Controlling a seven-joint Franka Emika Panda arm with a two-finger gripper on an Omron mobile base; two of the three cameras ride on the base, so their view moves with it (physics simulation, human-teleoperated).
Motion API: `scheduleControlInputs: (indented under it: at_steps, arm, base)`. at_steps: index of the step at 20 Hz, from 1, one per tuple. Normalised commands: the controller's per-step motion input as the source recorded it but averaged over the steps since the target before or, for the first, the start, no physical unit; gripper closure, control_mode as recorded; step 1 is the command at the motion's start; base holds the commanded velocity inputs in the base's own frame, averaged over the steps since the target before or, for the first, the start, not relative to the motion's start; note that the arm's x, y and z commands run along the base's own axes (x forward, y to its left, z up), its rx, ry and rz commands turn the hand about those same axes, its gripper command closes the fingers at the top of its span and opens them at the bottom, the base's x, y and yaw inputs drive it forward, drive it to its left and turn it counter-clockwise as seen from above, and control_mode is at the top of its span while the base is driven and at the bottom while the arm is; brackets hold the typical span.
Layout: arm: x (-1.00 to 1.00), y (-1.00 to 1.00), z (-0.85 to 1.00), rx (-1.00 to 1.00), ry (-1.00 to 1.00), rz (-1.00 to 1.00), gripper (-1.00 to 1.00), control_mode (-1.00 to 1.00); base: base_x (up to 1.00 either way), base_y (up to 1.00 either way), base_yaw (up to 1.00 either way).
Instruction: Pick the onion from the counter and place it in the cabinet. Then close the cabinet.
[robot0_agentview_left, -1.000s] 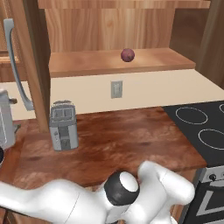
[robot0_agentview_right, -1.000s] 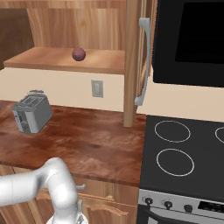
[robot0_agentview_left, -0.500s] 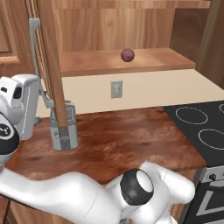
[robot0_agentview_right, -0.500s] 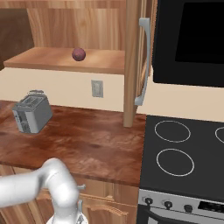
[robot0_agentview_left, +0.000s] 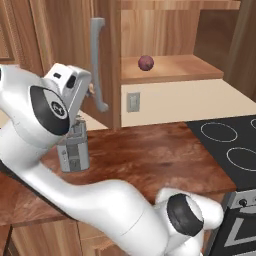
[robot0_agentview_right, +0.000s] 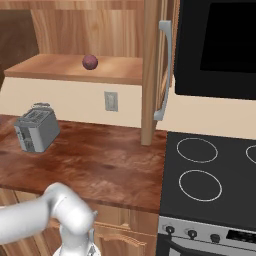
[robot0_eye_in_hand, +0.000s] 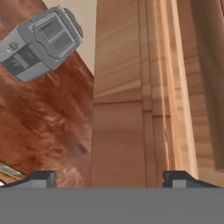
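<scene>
My white arm rises from the base, bends back at a dark elbow joint and reaches up and left, so my two-finger gripper (robot0_eye_in_hand: 109, 177) sits high above the dark reddish-brown wood-grain counter (robot0_agentview_left: 150, 155), close against the panelled wooden door (robot0_agentview_left: 107, 60) of the wall cabinet (robot0_agentview_right: 120, 30). In the hand view my two dark finger tips (robot0_eye_in_hand: 41, 178) stand wide apart with nothing between them, the door's raised panel lying just ahead. The hand is rolled, so the grey metal toaster (robot0_eye_in_hand: 41, 43) on the counter appears tilted at upper left. The small round reddish-purple onion (robot0_agentview_left: 145, 63) rests on the cabinet's wooden shelf (robot0_agentview_right: 60, 67), well apart from my hand. The door's long grey bar handle (robot0_agentview_left: 97, 65) hangs just beside my wrist.
</scene>
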Motion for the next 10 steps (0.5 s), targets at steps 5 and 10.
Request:
scheduleControlInputs:
  at_steps: [5, 10]
  arm:
    - [0.77, -1.0, 0.02, 0.01, 0.0, 0.0, -1.0, -1.0]
    - [0.98, -0.99, 0.03, 0.0, 0.0, 0.0, -1.0, -1.0]
  base:
    - [0.0, 0.0, 0.0]
    - [0.0, 0.0, 0.0]
